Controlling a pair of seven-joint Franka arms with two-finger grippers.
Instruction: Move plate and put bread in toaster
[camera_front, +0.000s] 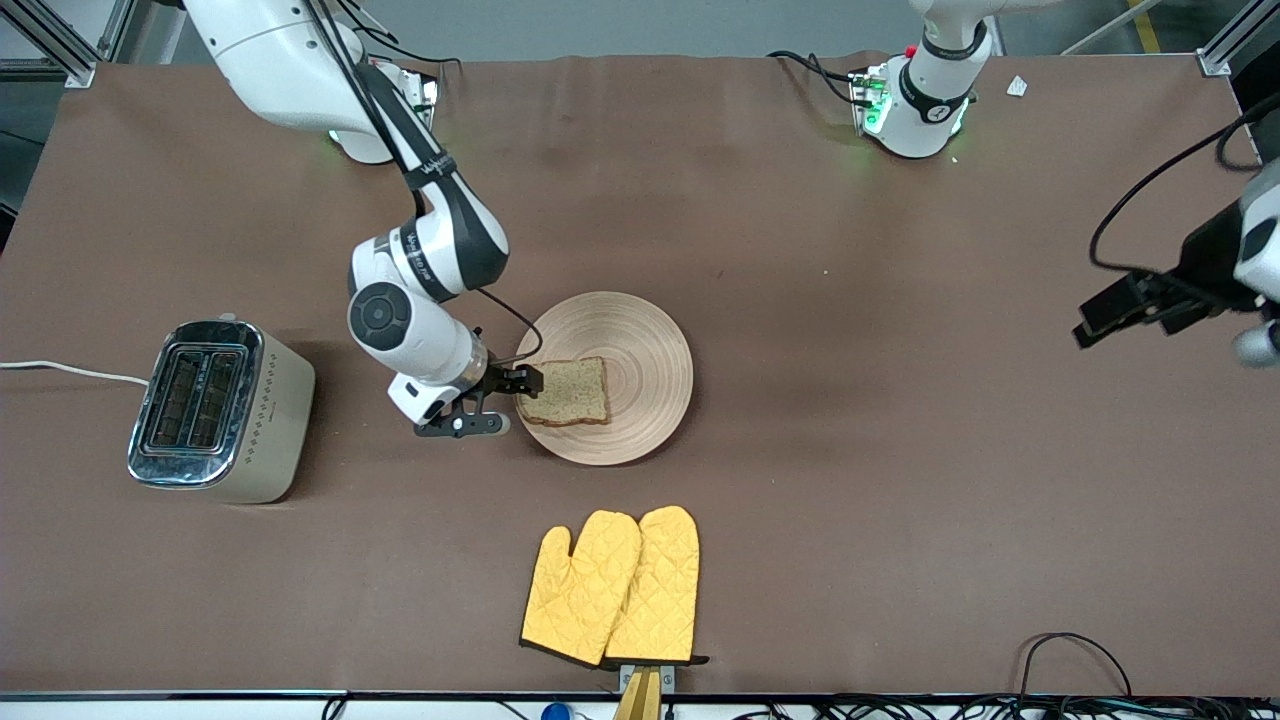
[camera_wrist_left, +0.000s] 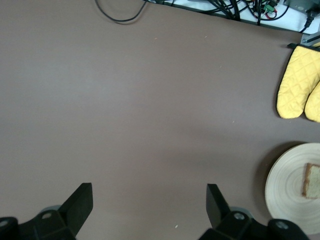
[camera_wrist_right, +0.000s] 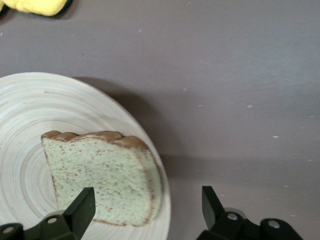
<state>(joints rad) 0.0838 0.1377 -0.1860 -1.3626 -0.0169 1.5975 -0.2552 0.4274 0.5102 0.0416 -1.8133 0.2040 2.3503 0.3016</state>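
While the left arm moves, the right gripper (camera_front: 505, 400) meets the bread (camera_front: 567, 391) at the plate's (camera_front: 650, 340) rim.
Toaster (camera_front: 215, 410) stands toward the right arm's end; right gripper fingers (camera_wrist_right: 75, 212) spread wide, one over the slice's edge, holding nothing; yellow mitts (camera_front: 612, 585) lie nearer the camera; left gripper (camera_wrist_left: 150, 210), fingers wide apart and empty, hangs over bare table (camera_front: 900, 450).

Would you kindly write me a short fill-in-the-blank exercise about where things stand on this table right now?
1. The square slice of brown wholegrain bread lies on the round light-wood ____.
2. The beige two-slot toaster has ____ slices in its slots.
3. The right gripper, fingers open, is at the edge of the ____.
4. The left gripper hovers open over bare ____.

Missing words: plate; no; plate; table
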